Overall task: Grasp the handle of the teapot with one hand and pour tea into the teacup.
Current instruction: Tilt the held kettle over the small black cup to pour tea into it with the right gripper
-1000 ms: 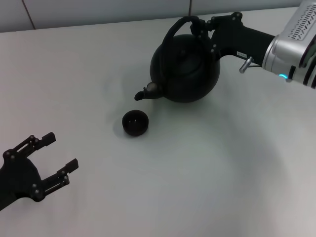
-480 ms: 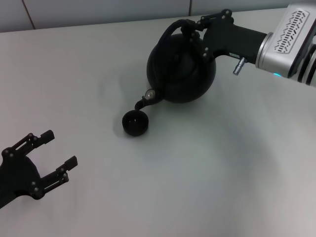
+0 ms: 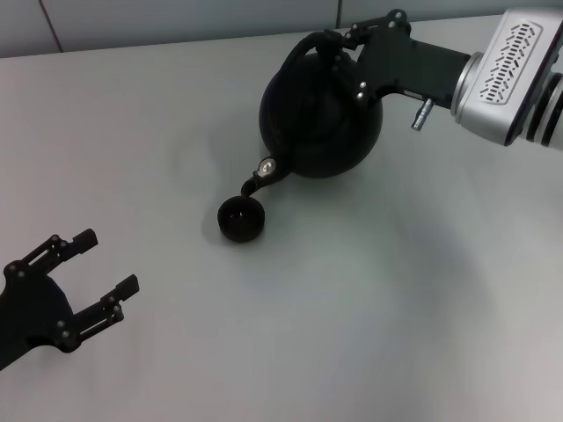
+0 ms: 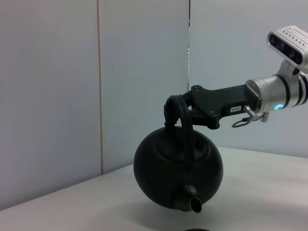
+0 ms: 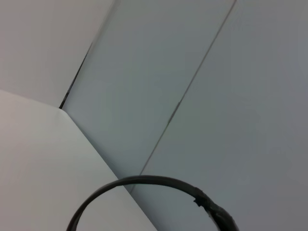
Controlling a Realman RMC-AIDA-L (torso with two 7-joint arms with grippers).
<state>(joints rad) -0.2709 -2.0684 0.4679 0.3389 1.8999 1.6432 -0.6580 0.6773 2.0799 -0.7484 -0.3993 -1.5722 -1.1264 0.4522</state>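
Now the right tool [image 3: 352,40], clamped on the handle [image 3: 303,51], tips the teapot [image 3: 321,119] so its spout hangs over the teacup [image 3: 240,218], while the left tool [image 3: 84,281] waits open well away.

Teapot [image 3: 318,123]: large, round, matte black, raised off the surface and tilted spout-down; its arched handle [image 3: 303,51] is clamped in the right tool [image 3: 352,40]; the short spout sits directly over the teacup [image 3: 240,218]; teacup: tiny, black, handleless, upright on the surface.

text: none legible | right arm [image 4: 226,108]: small white label; print too small to read
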